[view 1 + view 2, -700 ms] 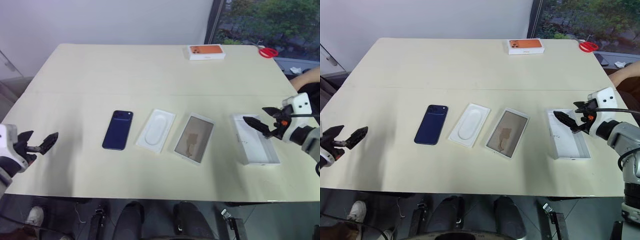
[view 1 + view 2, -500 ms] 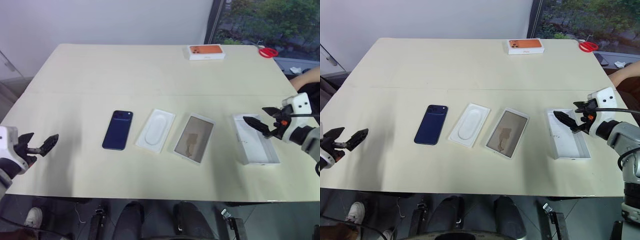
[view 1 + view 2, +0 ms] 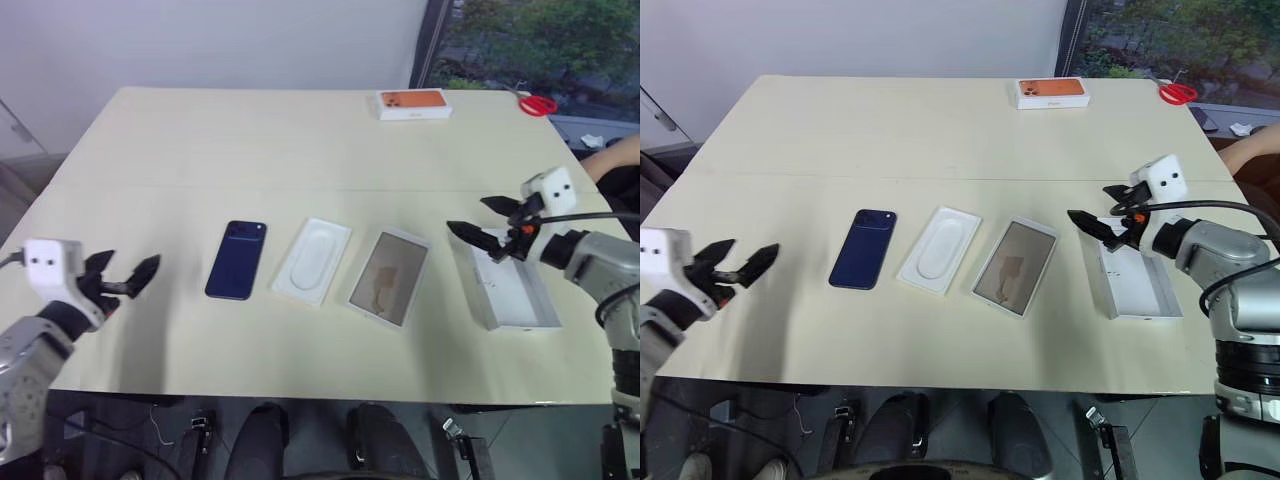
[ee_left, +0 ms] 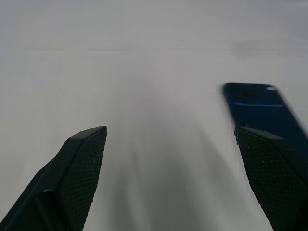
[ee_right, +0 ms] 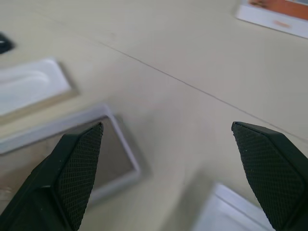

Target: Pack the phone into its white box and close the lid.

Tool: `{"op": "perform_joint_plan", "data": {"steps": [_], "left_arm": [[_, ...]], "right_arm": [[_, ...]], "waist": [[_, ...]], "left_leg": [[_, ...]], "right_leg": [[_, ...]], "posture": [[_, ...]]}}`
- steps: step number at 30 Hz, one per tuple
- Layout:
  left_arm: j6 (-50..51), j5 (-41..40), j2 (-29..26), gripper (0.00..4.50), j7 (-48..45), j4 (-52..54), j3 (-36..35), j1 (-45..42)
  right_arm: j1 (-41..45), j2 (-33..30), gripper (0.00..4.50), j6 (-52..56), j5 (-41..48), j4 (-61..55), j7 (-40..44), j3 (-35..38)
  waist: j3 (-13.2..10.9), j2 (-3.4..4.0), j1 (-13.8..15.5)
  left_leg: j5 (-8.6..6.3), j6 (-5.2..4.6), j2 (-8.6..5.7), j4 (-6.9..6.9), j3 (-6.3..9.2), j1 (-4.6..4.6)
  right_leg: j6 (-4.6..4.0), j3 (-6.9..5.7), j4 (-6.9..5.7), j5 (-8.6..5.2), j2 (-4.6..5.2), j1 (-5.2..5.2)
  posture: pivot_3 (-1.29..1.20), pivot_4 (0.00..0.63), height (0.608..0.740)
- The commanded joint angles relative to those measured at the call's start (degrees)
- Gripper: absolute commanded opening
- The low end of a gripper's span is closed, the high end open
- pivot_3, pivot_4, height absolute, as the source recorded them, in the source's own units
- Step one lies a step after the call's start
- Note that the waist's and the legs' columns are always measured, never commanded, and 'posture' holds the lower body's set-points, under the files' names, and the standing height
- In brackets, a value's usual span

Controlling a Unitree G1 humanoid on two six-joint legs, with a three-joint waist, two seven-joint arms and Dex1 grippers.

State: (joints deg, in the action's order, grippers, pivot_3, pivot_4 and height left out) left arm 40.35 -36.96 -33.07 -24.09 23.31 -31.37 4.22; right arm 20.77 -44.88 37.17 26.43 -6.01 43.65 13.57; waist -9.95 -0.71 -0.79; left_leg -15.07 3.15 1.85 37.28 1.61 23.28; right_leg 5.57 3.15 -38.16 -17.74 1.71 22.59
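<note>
Both arms swing inward: left gripper [image 3: 122, 281], wide open and empty, approaches the phone [image 3: 236, 259]; right gripper [image 3: 480, 226], likewise, hangs over the lid [image 3: 508, 287]; next, grasp the phone

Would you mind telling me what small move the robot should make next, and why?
Probably bring the left pincer toward the phone to grasp it. Both pincers are open and empty, the phone lies flat on the table nearest the left one, and the white box sits open, awaiting it.
</note>
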Motion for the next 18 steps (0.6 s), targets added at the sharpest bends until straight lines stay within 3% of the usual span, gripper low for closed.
{"op": "perform_joint_plan", "data": {"steps": [1,7,11,15,18], "left_arm": [[2.6,-2.7,-0.5,4.45,1.6,5.1,1.8,-2.5],[9.5,-6.7,1.9,4.45,6.8,7.5,7.3,-9.3],[21.5,-11.7,5.8,4.45,15.6,8.4,12.5,-19.2],[34.3,-16.1,12.4,4.45,24.0,0.9,12.6,-30.7],[40.5,-14.8,16.4,4.45,27.8,-4.9,13.1,-37.7]], "right_arm": [[1.7,0.8,4.47,0.5,1.5,-4.3,0.3,-1.1],[2.7,3.5,4.47,1.9,2.1,-8.9,-1.0,-4.8],[3.2,3.6,4.47,2.6,2.4,-13.2,-0.6,-7.2],[3.1,4.0,4.47,4.6,5.0,-18.4,-0.8,-7.7],[2.3,4.8,4.47,6.0,6.2,-20.8,-2.0,-7.6]], "waist": [[0.0,0.0,0.0],[0.0,0.0,0.0],[0.0,-0.04,0.2],[0.0,-0.04,0.0],[0.0,-0.05,0.0]], "left_leg": [[0.0,0.0,0.0,0.0,0.02,0.0],[0.0,0.0,-0.01,0.05,0.04,-0.02],[0.0,0.0,-0.03,0.2,0.16,0.08],[0.0,0.0,-0.04,0.22,0.18,0.06],[0.0,0.0,-0.04,0.24,0.22,0.08]], "right_leg": [[0.0,-0.01,0.0,0.0,0.0,0.0],[0.0,-0.01,-0.05,0.0,-0.02,-0.02],[0.02,-0.13,-0.06,0.01,0.0,-0.04],[0.02,-0.13,-0.07,0.01,-0.04,-0.05],[0.02,-0.16,-0.1,0.01,-0.1,-0.04]], "posture": [[0.0,0.15,0.74],[0.0,0.15,0.74],[0.0,0.15,0.74],[0.0,0.15,0.74],[0.0,0.15,0.74]]}}
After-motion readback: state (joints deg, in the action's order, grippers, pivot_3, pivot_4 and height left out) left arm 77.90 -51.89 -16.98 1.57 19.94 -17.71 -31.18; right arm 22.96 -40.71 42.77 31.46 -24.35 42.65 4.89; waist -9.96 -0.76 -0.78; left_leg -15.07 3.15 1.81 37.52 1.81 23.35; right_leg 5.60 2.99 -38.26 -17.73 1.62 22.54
